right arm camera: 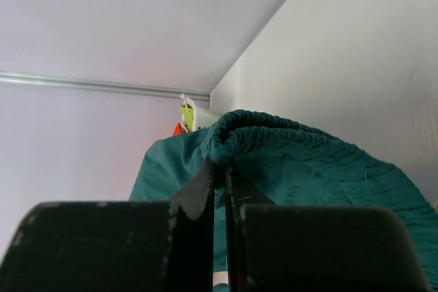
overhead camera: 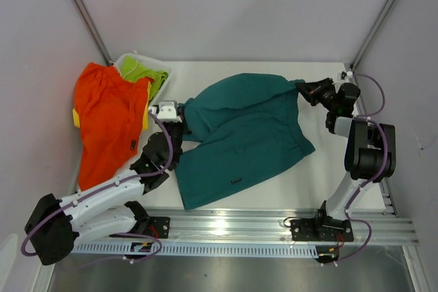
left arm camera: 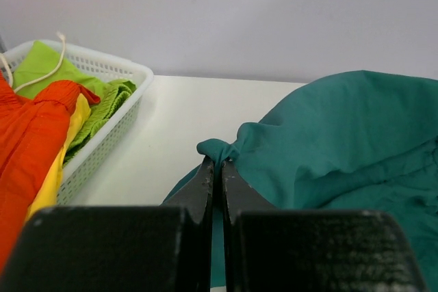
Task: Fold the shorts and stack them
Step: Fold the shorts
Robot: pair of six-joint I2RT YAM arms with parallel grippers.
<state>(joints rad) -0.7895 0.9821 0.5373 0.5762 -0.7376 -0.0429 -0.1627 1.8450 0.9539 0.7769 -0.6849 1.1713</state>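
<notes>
Two robot arms hold one pair of teal shorts [overhead camera: 246, 135] between them above a white table [overhead camera: 226, 73]. The left gripper [overhead camera: 182, 111] is clamped on a small bunched tuft at one end of the cloth. In its own camera the two black fingers [left arm camera: 205, 182] meet, with teal fabric pinched at their tips. The right gripper [overhead camera: 305, 87] is likewise closed on the shorts, gripping the gathered elastic waistband, which arches over its fingertips.

Between the two grippers the upper edge of the shorts is lifted into a ridge. The rest trails back from the fingertips toward the arm bases and lies spread on the table — a hold that looks meant to keep the edge taut so the cloth can be carried over itself into a fold. No fold looks finished yet.

On the outer side of the left gripper, well apart from the right one, a white basket [overhead camera: 163, 68] holds a lime-green pair [overhead camera: 140, 72]. Orange shorts [overhead camera: 106, 121] spill over its rim onto the table, with a strip of yellow cloth [overhead camera: 146, 117] showing beneath them. These probably wait their turn — nothing is stacked so far.
</notes>
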